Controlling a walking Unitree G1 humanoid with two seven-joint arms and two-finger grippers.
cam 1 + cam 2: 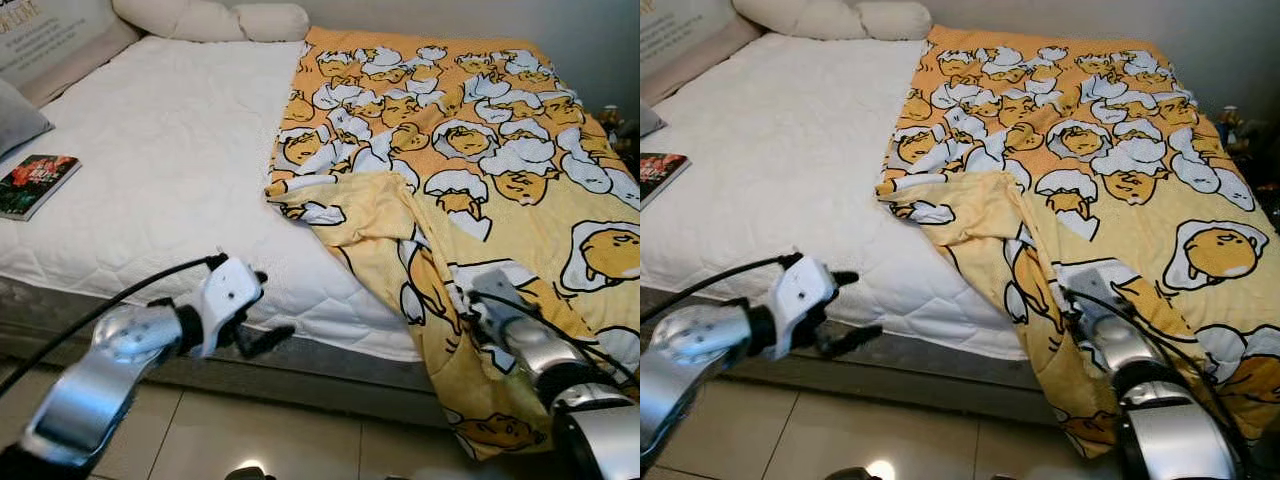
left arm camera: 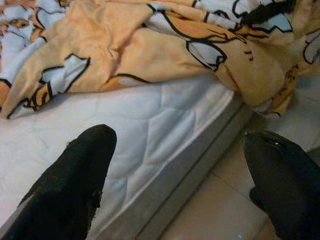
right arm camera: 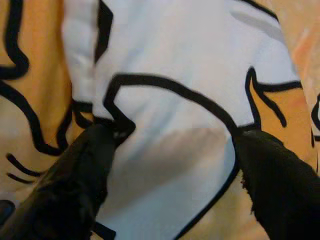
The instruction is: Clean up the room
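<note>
My right tool [image 3: 170,150] presses spread fingers onto the yellow blanket [image 1: 480,190]. My left tool [image 1: 262,305] hangs spread beside the bed [image 1: 170,170]. A book [image 1: 35,183] lies there, title unreadable.

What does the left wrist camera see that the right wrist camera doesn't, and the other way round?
Left wrist alone: the white mattress, the bed's grey edge and the tiled floor, seen between the left tool's open fingers.

Right wrist alone: a close-up of one white, black-outlined cartoon shape between the right tool's open fingers.

Both: the yellow blanket and two black fingers.
</note>
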